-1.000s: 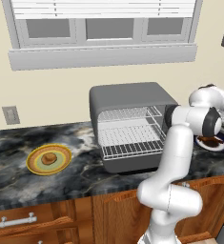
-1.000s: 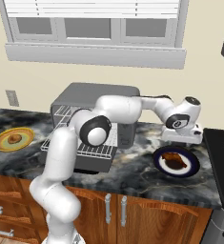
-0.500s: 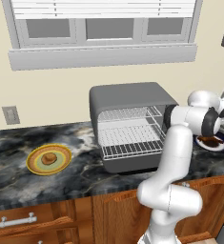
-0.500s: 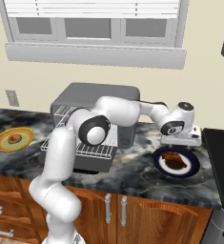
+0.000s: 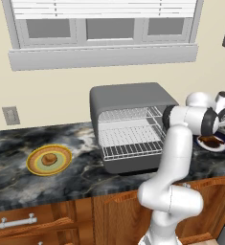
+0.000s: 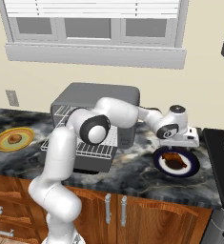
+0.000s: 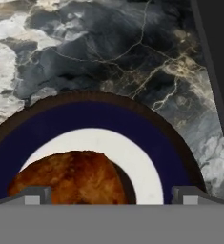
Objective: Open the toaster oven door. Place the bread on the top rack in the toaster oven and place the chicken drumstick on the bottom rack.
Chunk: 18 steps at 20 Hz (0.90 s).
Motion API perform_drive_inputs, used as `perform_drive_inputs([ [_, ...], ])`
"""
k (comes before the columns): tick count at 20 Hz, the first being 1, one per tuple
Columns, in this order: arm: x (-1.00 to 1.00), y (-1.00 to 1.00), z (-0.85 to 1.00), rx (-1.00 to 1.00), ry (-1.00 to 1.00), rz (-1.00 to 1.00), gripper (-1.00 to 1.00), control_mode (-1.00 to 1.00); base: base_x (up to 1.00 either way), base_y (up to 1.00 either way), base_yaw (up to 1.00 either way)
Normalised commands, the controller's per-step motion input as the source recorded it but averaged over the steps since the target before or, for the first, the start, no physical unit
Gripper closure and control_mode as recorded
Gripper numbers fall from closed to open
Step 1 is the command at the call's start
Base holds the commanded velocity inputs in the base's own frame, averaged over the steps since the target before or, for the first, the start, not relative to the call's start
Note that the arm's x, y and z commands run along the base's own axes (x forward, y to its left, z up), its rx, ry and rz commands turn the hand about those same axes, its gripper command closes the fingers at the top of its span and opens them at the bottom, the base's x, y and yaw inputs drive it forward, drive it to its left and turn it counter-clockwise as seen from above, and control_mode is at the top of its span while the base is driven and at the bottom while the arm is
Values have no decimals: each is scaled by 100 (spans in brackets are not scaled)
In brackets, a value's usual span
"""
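Note:
The toaster oven (image 5: 126, 98) stands at the middle of the counter with its door (image 5: 131, 166) folded down and its wire racks (image 5: 128, 136) bare. On a yellow plate (image 5: 35, 166) at the left lies the bread (image 5: 49, 159), also seen from the other side as the bread (image 6: 14, 138). The chicken drumstick (image 6: 174, 161) rests on a blue-rimmed plate (image 6: 195, 167) to the right of the oven. My gripper (image 6: 184, 143) hangs open just above it. In the hand view the gripper (image 7: 111, 196) has its tips spread wide, holding nothing, and the drumstick lies off to the left, under the left tip.
A black stove top (image 6: 222, 147) borders the blue plate on the right, and its dark edge (image 7: 218, 71) shows in the hand view. Dark marbled counter (image 5: 85, 143) lies between the yellow plate and the oven. Wooden cabinets run below the counter's front edge.
The hand has come down toward the blue plate and the drumstick. The jaws have stayed wide open. Oven, bread and plates have not moved.

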Motion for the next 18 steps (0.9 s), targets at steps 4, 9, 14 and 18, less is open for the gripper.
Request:
perform_drive_inputs([
  [4, 0, -14, -6, 0, 0, 0, -100, -100, 0, 0, 0],
  [9, 0, -17, -5, 0, 2, 0, -100, -100, 0, 0, 0],
  [14, 0, -6, -5, 0, 6, 5, -100, -100, 0, 0, 0],
  [18, 0, -3, 0, 0, 7, 14, -100, -100, 0, 0, 0],
])
